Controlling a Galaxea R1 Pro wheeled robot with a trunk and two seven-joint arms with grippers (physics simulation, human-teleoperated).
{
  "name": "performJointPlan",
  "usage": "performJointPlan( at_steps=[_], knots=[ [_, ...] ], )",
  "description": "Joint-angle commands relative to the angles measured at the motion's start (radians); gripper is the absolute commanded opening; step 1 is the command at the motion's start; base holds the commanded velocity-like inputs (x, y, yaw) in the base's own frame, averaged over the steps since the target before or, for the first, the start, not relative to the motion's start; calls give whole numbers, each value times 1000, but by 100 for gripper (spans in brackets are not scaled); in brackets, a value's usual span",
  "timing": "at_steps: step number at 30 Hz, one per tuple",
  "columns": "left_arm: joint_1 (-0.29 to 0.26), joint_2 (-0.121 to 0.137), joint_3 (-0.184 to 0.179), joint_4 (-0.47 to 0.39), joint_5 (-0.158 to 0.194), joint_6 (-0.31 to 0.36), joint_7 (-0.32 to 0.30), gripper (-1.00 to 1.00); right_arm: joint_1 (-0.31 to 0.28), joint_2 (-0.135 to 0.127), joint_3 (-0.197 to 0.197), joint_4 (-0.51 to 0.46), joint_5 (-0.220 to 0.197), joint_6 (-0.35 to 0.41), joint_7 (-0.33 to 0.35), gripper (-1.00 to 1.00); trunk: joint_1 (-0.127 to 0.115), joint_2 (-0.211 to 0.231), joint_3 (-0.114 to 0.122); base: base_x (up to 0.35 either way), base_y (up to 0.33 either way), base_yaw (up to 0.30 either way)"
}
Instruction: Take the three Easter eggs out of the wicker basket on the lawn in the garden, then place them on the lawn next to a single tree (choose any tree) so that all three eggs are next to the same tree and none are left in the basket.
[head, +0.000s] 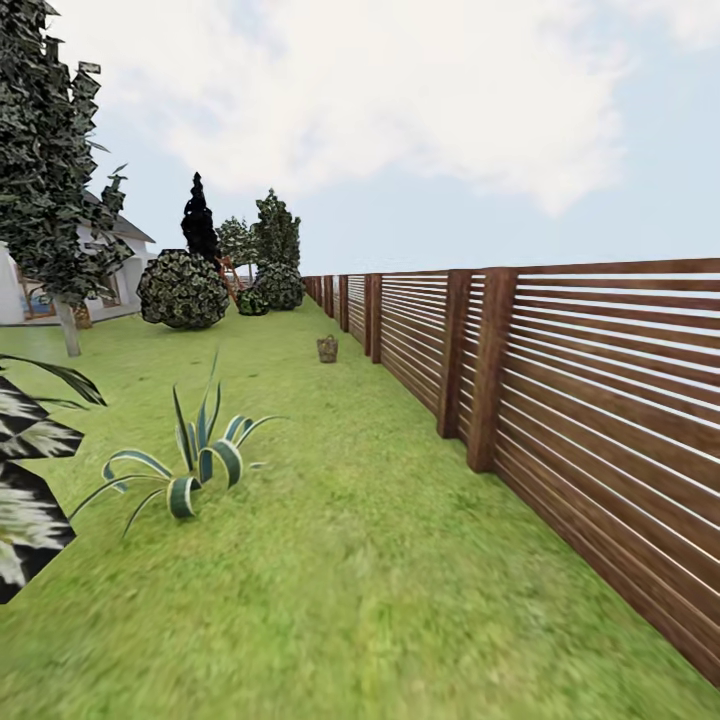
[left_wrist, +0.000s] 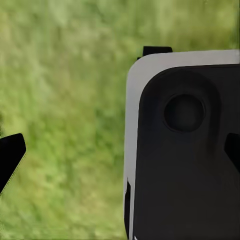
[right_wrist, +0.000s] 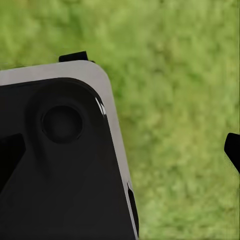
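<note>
Leftmost: tree (head: 66, 325) with a pale trunk stands on the lawn (head: 330, 560) before a white house (head: 20, 290).
Near left: spiky striped plant (head: 195, 465) grows in the grass.
Middle distance: round bushes (head: 182, 290), a near-black tree (head: 199, 220) behind them.
Centre: wicker basket (head: 327, 348) sits far off on the lawn, just beside the slatted wooden fence (head: 560, 390); eggs too small to tell.
Wrist views: dark robot body over blurred grass; fingertips (left_wrist: 10, 155) barely show.
Left claw: cannot tell.
Right claw: cannot tell.
</note>
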Motion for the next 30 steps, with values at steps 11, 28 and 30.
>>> performJointPlan(
  at_steps=[11, 28, 30],
  knots=[
    [1, -1, 1, -2, 0, 0, 1, 100, -2, 0, 3, 4, -8, -7, 0, 100, 1, -1, -1, 319, 0, 0],
    [1, -1, 1, -2, 0, 0, 1, 100, -2, 2, 3, 4, -8, -6, 0, 100, 1, -1, -1, 320, 0, 0],
    [1, -1, 1, -2, 0, 0, 1, 100, -2, 2, 3, 4, -8, -6, 0, 100, 1, -1, -1, 319, 0, 0]
  ],
)
